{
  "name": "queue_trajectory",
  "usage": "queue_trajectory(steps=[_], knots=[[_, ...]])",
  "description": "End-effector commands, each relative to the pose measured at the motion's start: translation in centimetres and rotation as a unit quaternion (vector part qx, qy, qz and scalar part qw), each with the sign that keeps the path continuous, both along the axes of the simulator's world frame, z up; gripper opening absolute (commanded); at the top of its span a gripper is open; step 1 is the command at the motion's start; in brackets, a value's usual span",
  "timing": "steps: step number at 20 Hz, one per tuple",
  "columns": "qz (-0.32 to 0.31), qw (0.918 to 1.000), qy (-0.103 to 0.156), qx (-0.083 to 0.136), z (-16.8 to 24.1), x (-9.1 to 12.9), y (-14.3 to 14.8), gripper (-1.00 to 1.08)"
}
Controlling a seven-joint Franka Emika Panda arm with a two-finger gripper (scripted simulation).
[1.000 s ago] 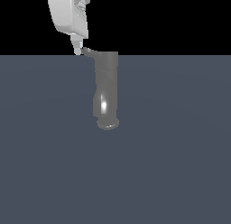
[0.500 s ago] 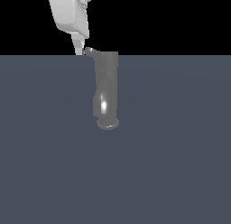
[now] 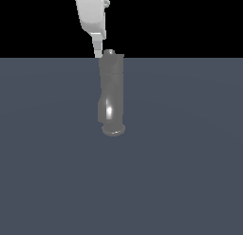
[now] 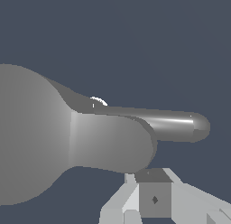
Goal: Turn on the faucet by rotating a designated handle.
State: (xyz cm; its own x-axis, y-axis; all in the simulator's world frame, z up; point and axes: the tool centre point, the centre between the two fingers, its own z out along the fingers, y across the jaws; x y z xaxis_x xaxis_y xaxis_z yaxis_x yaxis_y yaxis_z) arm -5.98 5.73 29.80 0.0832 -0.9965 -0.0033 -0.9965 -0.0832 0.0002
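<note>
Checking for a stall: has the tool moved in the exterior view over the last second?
Yes. The tool has shifted toward the exterior view's right, closing on the top of the faucet, whose handle has turned.

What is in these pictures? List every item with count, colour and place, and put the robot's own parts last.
faucet: one, glossy dark grey, upright on the surface, near the middle of the exterior view.
handle: one, grey with a rounded tip, a thin lever projecting from the faucet's top; clear only in the wrist view.
surface: one, flat slate blue, under the faucet.
pincer: one, white, at the faucet's top on the exterior view's left; whether it is open or shut cannot be told.
</note>
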Motion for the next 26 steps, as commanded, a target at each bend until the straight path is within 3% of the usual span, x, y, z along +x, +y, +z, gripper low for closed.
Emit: queue_trajectory(steps=[1, 17, 18, 19, 26], knots=[[0.0, 1.0, 0.0, 0.0, 0.0, 0.0, 0.0, -1.0], [-0.03, 0.9996, 0.0, -0.002, 0.0, 3.6, -9.2, -1.0], [-0.03, 0.9996, 0.0, -0.002, 0.0, 3.6, -9.2, -1.0], [0.019, 0.9998, 0.009, 0.005, 0.0, 2.6, -3.2, -1.0], [0.007, 0.9999, 0.007, 0.003, 0.0, 4.6, -5.0, -1.0]])
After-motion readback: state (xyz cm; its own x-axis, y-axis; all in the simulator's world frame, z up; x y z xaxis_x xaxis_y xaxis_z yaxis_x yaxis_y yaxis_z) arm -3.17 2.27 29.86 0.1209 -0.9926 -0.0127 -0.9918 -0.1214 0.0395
